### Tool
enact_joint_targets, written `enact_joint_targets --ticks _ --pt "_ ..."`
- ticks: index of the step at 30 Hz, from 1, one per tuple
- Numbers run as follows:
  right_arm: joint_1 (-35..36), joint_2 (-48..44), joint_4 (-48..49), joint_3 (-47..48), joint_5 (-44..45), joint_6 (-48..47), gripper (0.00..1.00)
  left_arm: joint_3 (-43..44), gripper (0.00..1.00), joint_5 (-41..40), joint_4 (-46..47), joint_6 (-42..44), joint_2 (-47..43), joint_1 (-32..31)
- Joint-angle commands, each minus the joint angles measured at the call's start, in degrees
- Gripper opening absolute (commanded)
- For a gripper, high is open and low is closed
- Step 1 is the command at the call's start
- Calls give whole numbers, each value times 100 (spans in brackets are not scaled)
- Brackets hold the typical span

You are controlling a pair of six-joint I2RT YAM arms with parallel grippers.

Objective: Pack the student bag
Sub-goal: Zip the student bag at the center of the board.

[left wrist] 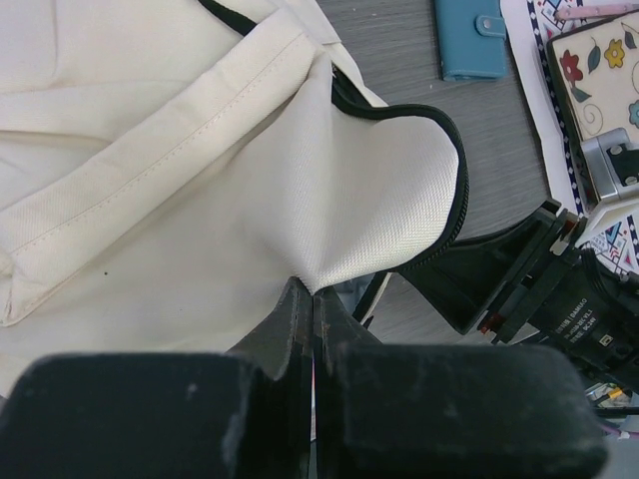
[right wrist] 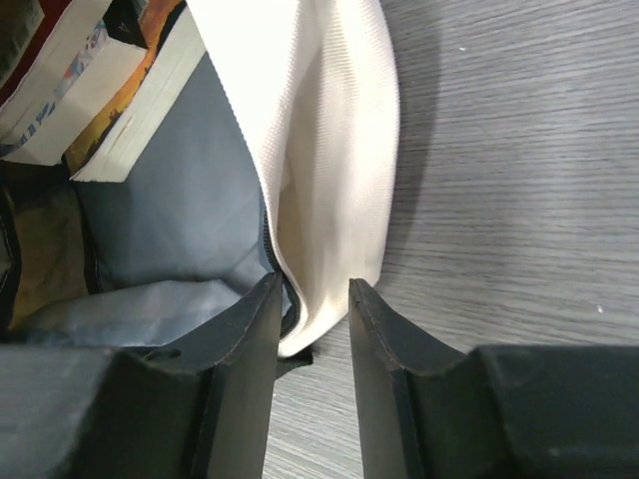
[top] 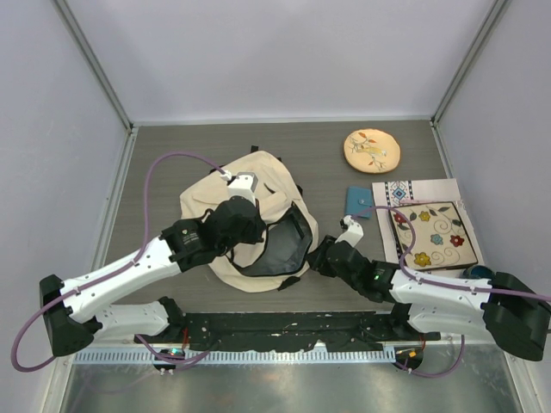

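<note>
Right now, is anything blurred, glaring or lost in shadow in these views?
Top external: sharp, evenly lit, no glare. Left wrist: student bag weave crisp, left gripper dark and soft. Right wrist: the bag's shadow falls on the table; its interior is dim.

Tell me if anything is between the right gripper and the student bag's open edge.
Nothing visible does. The right gripper has its jaws open either side of the student bag at its cream rim; the left gripper is shut on its fabric.
</note>
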Motion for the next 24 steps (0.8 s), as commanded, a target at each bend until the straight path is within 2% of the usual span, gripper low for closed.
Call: enact_joint_targets --ticks 1,19,24 --pt "34 174 665 167 217 -233 38 -13 0 -11 326 -60 -25 32" --pt "-80 754 1043 211 103 -321 37 -84 0 24 353 -78 -7 41" --pt "-115 878 1131 264 -11 -374 26 -92 0 15 335 -78 -42 41"
